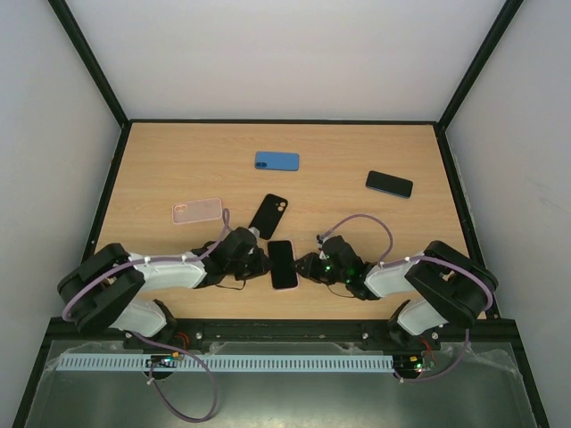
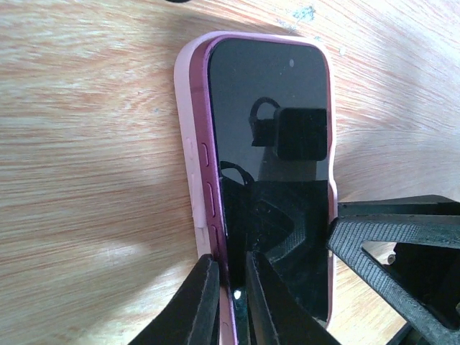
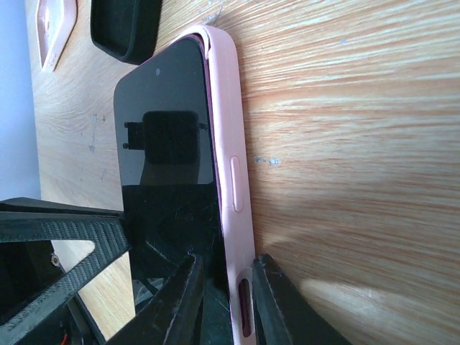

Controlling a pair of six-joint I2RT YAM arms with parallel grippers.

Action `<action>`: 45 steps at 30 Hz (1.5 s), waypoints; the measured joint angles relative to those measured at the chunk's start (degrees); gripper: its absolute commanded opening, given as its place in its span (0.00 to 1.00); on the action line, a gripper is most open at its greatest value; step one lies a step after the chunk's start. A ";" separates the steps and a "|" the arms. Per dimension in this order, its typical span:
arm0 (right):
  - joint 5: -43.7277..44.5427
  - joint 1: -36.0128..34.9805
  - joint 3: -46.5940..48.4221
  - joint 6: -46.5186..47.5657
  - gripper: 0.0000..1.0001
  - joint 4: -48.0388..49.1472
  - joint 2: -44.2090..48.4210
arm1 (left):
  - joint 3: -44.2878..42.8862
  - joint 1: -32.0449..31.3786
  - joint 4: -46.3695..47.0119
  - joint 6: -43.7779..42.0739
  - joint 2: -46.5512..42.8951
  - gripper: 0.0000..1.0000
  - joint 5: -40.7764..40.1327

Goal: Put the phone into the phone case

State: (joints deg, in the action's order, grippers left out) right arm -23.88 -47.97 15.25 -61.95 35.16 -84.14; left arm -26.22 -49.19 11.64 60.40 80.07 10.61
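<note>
Wooden tabletop (image 1: 178,169) inside white walls: the phone (image 2: 269,144) lies screen-up in a pink case (image 2: 188,144) near the front edge, between both arms. Its maroon left side stands above the case wall. The left tool (image 2: 233,305), narrow, pinches that phone edge; the right tool (image 3: 228,305), narrow, grips the case's right wall.

In the left wrist view, the near end of the phone (image 2: 273,180) and its pink case (image 2: 188,129) was cut off by the bottom edge and partly hidden by the left gripper (image 2: 231,264). In the right wrist view, that end was covered by the right gripper (image 3: 228,262). A black case (image 3: 126,25) and a spare pink case (image 3: 54,29) were cut off by the top edge there. From above, both grippers were too small and dark to be made out well.
</note>
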 measured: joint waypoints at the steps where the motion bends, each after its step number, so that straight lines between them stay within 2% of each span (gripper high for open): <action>1: -0.02 0.00 -0.02 -0.04 0.21 0.22 -0.13 | 0.00 -0.04 0.28 0.00 0.44 0.10 0.02; 12: 0.13 0.61 -0.83 -0.04 0.21 2.29 -0.50 | -1.40 -1.92 0.74 0.02 2.29 0.07 -3.04; 16: 0.24 0.61 -0.98 0.00 0.24 2.58 -0.46 | -1.38 -2.29 0.72 0.26 2.19 0.13 -3.87; 20: 0.85 0.55 -1.01 0.00 0.30 1.36 0.61 | -1.38 -2.82 0.37 0.50 1.57 0.24 -3.96; 27: 3.74 1.14 -0.61 0.66 0.37 -4.26 4.90 | -0.92 -1.57 -0.24 0.68 -2.23 0.26 -2.54; 34: 4.48 1.64 2.80 1.73 0.40 -6.10 1.97 | -0.70 1.38 -0.09 -0.44 -2.05 0.20 -1.55; 45: 1.46 2.32 5.18 1.99 0.40 -0.63 -3.67 | -0.70 2.01 3.28 -1.95 3.34 0.10 1.38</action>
State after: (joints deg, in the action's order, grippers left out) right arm -22.41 -45.65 20.43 -59.96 34.52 -87.81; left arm -26.92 -47.18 14.92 58.46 83.42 11.99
